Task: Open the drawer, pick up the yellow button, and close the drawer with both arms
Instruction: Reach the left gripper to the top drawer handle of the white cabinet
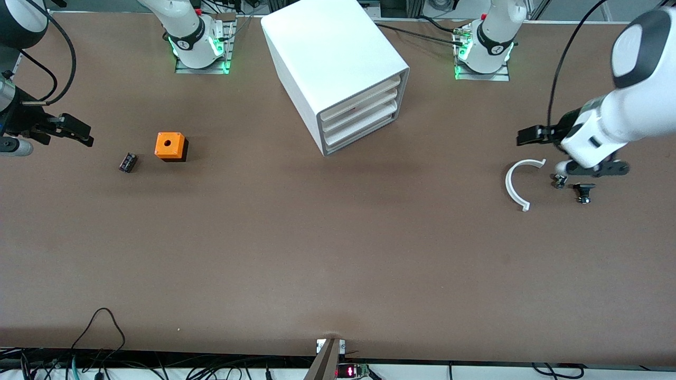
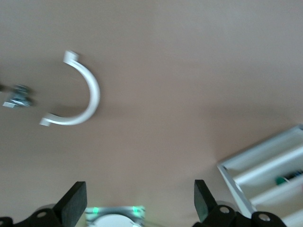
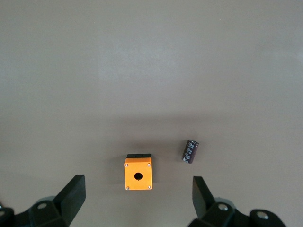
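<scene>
The white cabinet stands at the table's middle, near the robots' bases. Its top drawer is closed, like the two below it. The button is hidden. My left gripper is open and empty, over the table at the left arm's end, beside a white curved piece. In the left wrist view its fingers stand wide apart, with the cabinet off to one side. My right gripper is open and empty at the right arm's end. In the right wrist view it is above the table.
An orange cube with a hole and a small black part lie near the right gripper. The white curved piece, a small metal part and a black part lie near the left gripper.
</scene>
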